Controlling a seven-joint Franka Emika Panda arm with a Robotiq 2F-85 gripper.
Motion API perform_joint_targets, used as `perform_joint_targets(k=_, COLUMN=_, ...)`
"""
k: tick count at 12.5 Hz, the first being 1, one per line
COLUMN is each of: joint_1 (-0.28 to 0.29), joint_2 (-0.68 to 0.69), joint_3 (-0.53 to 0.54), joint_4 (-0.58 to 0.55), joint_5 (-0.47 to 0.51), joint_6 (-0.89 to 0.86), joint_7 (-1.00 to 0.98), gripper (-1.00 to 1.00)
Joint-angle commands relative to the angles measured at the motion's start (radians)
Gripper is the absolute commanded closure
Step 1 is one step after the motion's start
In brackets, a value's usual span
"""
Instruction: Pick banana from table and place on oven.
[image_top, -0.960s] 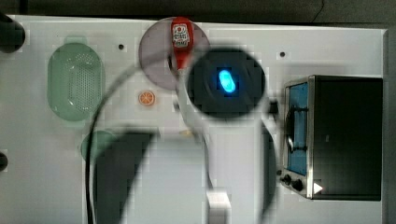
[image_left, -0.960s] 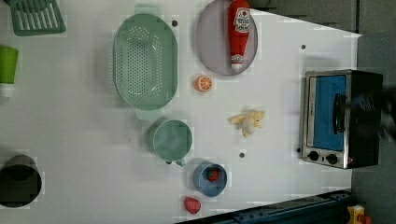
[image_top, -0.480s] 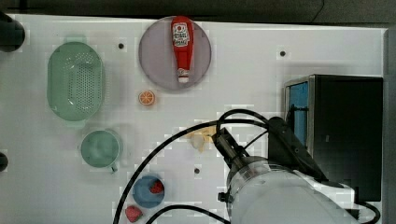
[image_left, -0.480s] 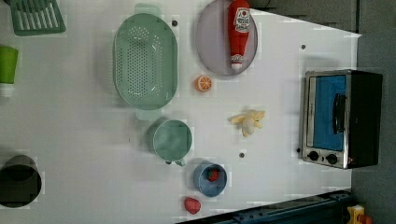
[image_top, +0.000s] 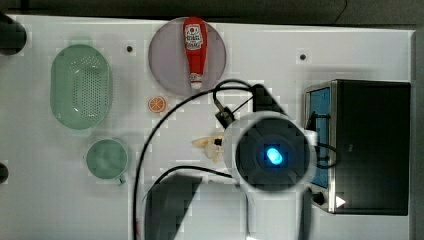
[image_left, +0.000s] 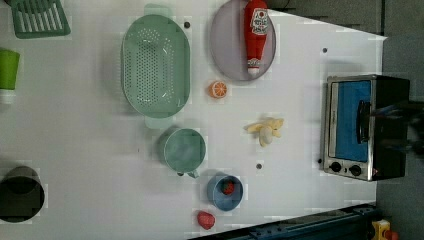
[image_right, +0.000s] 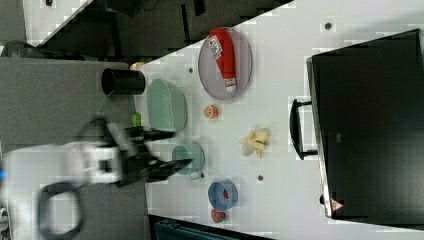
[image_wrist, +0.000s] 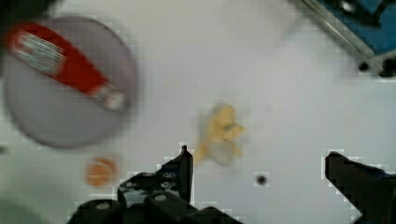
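The pale yellow banana lies on the white table, apart from the black oven with its bluish door. In the top view the arm's round wrist hangs between the banana and the oven, covering part of the banana. In the wrist view my gripper is open with nothing between its fingers, and it is above the table. The banana lies just beyond one fingertip. The right view has the banana in front of the oven handle.
A ketchup bottle rests on a grey plate with an orange slice near it. A green colander, green cup, blue bowl holding a strawberry, and a loose strawberry sit further off.
In the top view the arm has swung from the lower right to hang just right of the banana. The banana has stayed in place.
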Motion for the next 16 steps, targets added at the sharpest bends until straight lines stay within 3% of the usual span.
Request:
perform_joint_targets(k=1, joint_1=0.007, joint_2=0.055, joint_3=0.001, joint_4=-0.101, joint_5=0.022, joint_6=0.148, joint_7=0.031, gripper=-1.00)
perform_joint_targets(k=4, joint_1=0.007, joint_2=0.158, joint_3=0.012, joint_4=-0.172, joint_5=0.022, joint_6=0.316, joint_7=0.032, gripper=-1.00)
perform_joint_targets(k=10, joint_1=0.008, joint_2=0.398, joint_3=0.056, joint_4=-0.184, joint_5=0.022, joint_6=0.502, joint_7=0.035, gripper=-1.00)
perform_joint_targets(k=16, joint_1=0.008, joint_2=0.520, joint_3=0.073, joint_4=-0.227, joint_5=0.022, joint_6=0.653, joint_7=0.039, gripper=-1.00)
